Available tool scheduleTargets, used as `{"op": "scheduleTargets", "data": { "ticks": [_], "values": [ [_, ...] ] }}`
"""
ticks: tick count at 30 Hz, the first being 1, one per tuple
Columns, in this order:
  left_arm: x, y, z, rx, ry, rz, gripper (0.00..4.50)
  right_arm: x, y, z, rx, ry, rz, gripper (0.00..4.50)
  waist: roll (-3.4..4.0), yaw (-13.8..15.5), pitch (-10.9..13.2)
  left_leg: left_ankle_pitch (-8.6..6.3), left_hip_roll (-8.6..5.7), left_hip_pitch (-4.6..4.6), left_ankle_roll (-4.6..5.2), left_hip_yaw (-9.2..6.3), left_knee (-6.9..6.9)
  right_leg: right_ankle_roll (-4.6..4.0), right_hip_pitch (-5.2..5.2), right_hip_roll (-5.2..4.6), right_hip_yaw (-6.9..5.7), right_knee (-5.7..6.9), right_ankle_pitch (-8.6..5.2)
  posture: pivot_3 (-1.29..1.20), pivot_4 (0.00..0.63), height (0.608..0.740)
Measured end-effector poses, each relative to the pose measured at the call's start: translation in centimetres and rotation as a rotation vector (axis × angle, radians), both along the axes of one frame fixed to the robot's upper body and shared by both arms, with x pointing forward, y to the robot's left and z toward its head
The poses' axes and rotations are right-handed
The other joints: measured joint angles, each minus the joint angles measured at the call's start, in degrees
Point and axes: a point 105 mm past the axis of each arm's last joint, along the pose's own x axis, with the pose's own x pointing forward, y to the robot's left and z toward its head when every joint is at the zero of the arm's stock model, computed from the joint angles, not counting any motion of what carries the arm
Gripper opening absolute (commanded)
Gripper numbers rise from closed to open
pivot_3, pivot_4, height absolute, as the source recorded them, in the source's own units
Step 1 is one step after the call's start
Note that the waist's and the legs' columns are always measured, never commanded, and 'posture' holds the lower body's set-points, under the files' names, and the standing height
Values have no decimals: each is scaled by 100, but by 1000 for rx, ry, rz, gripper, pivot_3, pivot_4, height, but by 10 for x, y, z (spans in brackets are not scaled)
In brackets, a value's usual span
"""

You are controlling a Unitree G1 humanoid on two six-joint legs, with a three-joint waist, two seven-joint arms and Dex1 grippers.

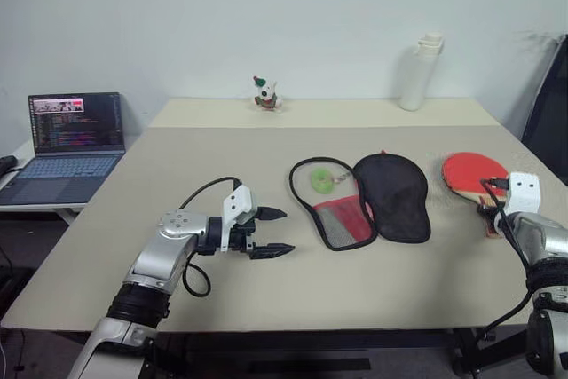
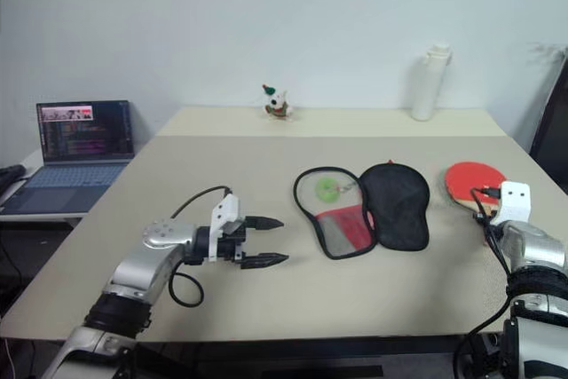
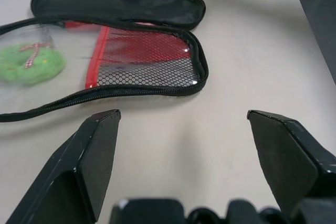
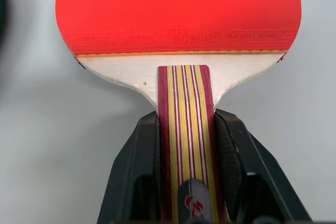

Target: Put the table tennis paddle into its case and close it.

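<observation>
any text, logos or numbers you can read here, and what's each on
None can be read.
Paddle: embossed print along the lower edge of the red rubber, too faint to read.
Paddle handle butt: small red-and-white mark, partly hidden between the right gripper fingers.
Laptop: lines on the screen, too small to read.

Soft, even indoor light, faint shadows, and sharp pictures throughout.

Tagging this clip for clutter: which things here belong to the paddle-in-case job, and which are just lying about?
Job: table tennis paddle, handle clamped in right gripper; case, lying open; left gripper, open.
Lying about: laptop; white bottle; small figurine.
</observation>
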Motion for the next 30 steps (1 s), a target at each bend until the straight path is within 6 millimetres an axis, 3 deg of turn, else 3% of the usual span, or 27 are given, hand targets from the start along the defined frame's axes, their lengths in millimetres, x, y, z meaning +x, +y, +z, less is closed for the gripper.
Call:
{"op": "scheduleTargets", "data": {
  "ticks": [3,5,9,12,19,30],
  "values": [
    [-1,-2,2,-1,-6,-6,4229,2,45,43,34,-134,100,1041,1,-11,-1,0,15,2,0,-13,-4,-1,-1,11,-13,3,0,0,150,740],
    [-1,-2,1,-1,0,-4,4229,1,74,52,68,-163,161,1041,1,12,-1,0,19,1,0,-21,-3,-2,1,15,-21,4,-1,0,150,740],
    [-1,-3,1,-4,3,-5,4229,-6,125,29,157,-93,247,1041,1,47,-1,0,5,-2,0,-20,1,-2,4,4,-21,2,-1,0,150,740],
    [-1,-3,0,-5,3,-6,4229,-11,147,5,192,-16,272,1041,1,69,-1,0,-10,-17,0,-18,7,0,-2,-8,-20,-4,1,0,150,740],
    [-1,-3,0,-6,-7,-8,4229,-14,155,-11,194,20,244,1041,1,66,-1,0,-6,-48,0,-18,8,4,-41,-4,-19,5,5,0,150,740],
    [-2,-2,-3,-7,0,-1,4229,-7,147,-39,136,79,212,1041,1,32,-1,1,-6,-60,0,-17,9,4,-50,-2,-19,4,5,0,150,740]
  ]
}}
